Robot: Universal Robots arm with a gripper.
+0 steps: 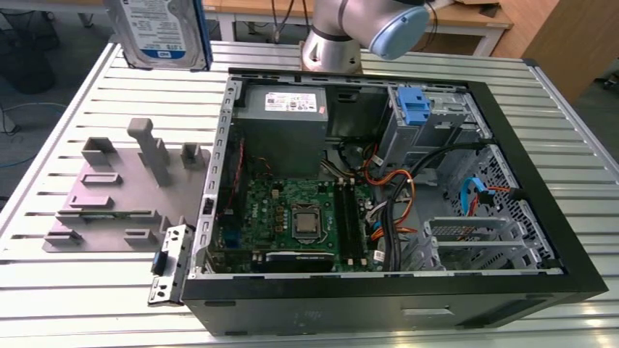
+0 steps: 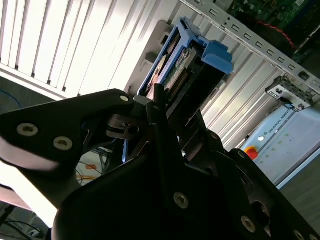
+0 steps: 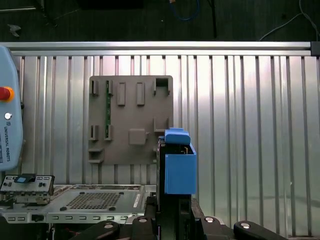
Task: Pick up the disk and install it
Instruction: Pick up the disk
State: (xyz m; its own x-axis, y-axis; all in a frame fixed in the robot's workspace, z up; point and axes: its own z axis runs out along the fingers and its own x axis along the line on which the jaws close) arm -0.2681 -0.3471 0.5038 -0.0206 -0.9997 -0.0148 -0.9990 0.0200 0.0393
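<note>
Exterior view, disk (image 1: 159,32) long axis upright, label facing camera, end effector (image 2: 162,107) clamping it.

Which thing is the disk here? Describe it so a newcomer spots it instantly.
Start at the open computer case on the slatted table. Past its far corner on the exterior view's left, the disk is held upright in the gripper. It is silver with a white-and-blue label inside a blue frame, unlike the bare blue bracket in the case.
</note>
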